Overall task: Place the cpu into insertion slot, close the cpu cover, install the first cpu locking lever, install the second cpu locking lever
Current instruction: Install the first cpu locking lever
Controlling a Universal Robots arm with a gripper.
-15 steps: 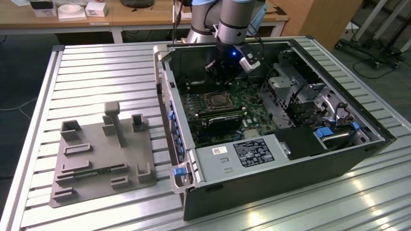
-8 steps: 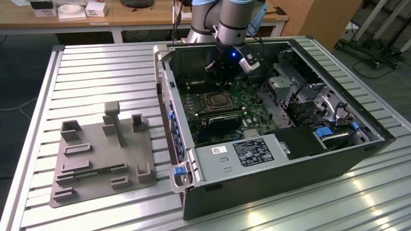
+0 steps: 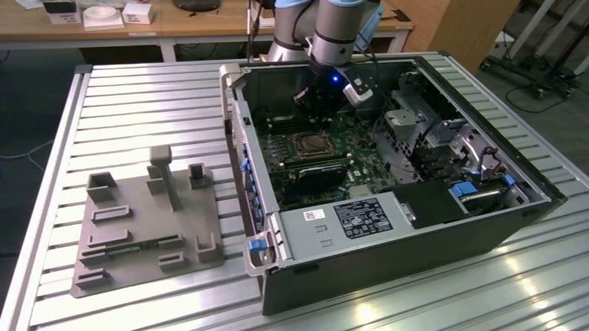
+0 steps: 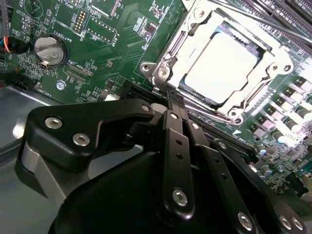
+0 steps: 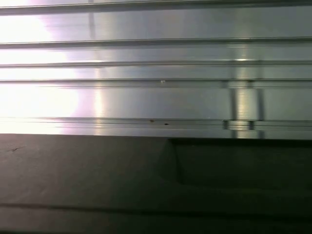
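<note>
Nearest in the second wrist view: the gripper [image 4: 174,97], fingers [image 4: 176,141] pressed together (nothing visible between them), tips just beside the near corner of the insertion slot [image 4: 157,72]. Past that, seated flat in the slot: the cpu [image 4: 222,66], framed by the cpu cover [image 4: 192,39] lying down over its edges. Farther round, green motherboard [image 4: 97,53].

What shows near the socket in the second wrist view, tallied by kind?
cpu: 1
cpu cover: 1
round silver coin cell: 1
green circuit board: 1
gripper: 1
Total: 5
</note>
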